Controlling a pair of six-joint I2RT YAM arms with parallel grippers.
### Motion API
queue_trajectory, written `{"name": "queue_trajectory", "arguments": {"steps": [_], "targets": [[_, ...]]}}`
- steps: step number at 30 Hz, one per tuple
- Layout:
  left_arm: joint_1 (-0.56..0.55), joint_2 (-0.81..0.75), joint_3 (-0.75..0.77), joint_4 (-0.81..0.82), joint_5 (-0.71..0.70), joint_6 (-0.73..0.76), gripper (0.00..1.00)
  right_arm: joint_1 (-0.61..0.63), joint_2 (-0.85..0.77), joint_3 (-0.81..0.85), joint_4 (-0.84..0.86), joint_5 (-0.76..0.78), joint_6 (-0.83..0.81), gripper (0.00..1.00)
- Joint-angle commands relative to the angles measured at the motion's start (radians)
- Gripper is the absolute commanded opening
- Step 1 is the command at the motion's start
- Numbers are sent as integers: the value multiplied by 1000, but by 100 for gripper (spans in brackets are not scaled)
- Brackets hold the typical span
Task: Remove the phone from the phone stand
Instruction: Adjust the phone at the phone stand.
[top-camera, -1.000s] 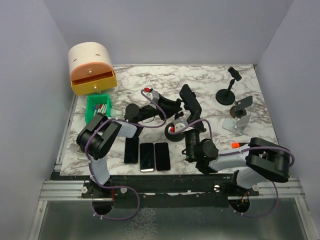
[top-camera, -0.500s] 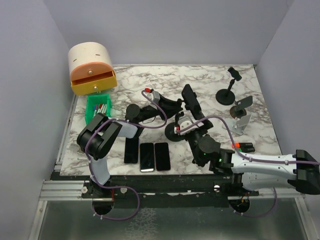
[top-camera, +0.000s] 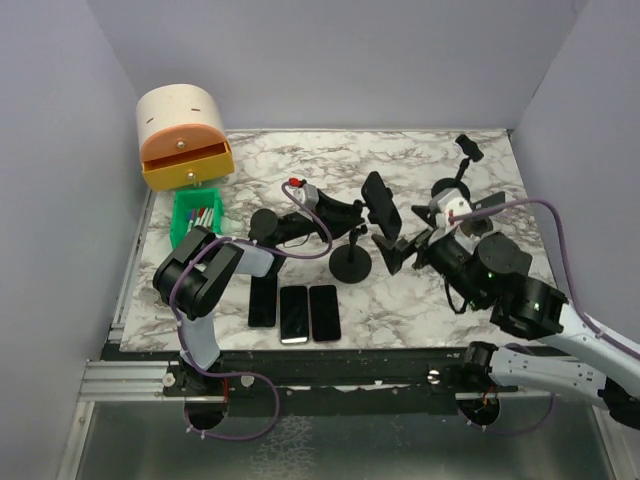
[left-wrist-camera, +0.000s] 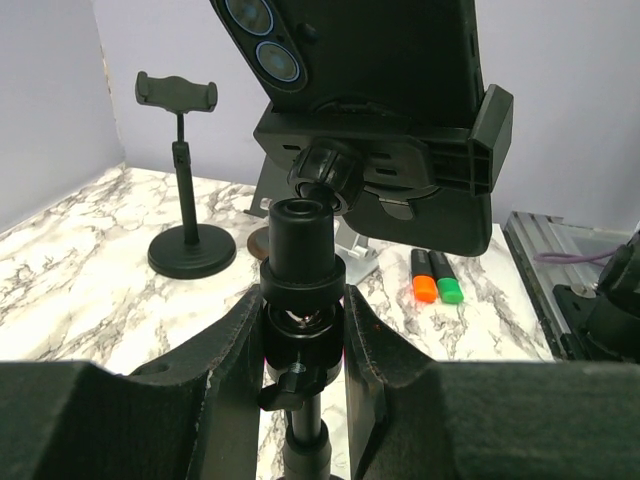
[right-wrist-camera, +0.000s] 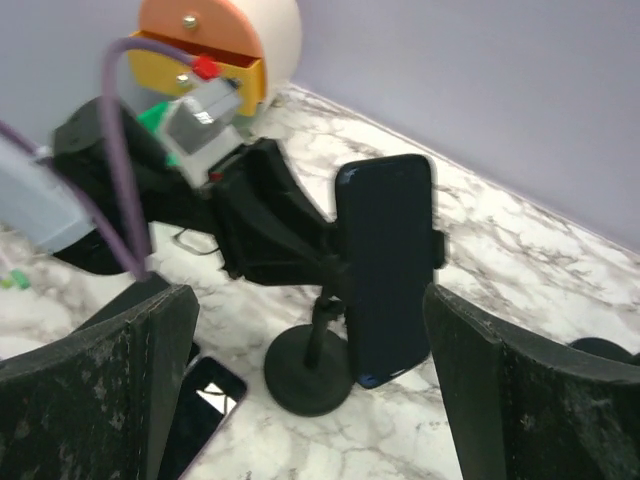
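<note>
The phone (top-camera: 378, 200) is being held upright and off the table in the clamp cradle (left-wrist-camera: 400, 160) of the phone stand (top-camera: 351, 262), near the middle of the marble tabletop (top-camera: 400, 310). The stand's pole is being pinched just under the ball joint (left-wrist-camera: 325, 165) by the left gripper (left-wrist-camera: 303, 335), whose pads are pressed against it on both sides. The right gripper (top-camera: 398, 247) is being held just beside the phone with its fingers spread wide and nothing between them.

Several risks are being weighed. If the phone is pulled sideways against the cradle's side arms rather than along them, the head is likely to be swivelled on the ball joint, or the whole stand dragged through the left grip. If the fingers are closed off-centre on the smooth case, the phone could be dropped onto the marble or onto the handsets lying below. The stands behind the right arm could also be knocked by its elbow.

Four phones are being counted: the one in the cradle and three lying flat (top-camera: 293, 312) side by side at the near edge. Four stands are being shown: the one being gripped, a black stand (top-camera: 455, 188) at the back right, a silver stand (left-wrist-camera: 358, 258), and one with a round brown base, both partly hidden. Two markers (left-wrist-camera: 424, 278), one green bin (top-camera: 182, 225) and one drawer box (top-camera: 183, 135) are also being seen.
</note>
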Motion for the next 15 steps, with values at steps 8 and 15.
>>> {"name": "queue_trajectory", "arguments": {"steps": [8, 15], "targets": [[-6, 12, -52, 52, 60, 9, 0, -619, 214, 112, 13, -894, 175, 100], [-7, 25, -47, 32, 97, 39, 0, -677, 332, 227, -7, -1026, 140, 100]]}}
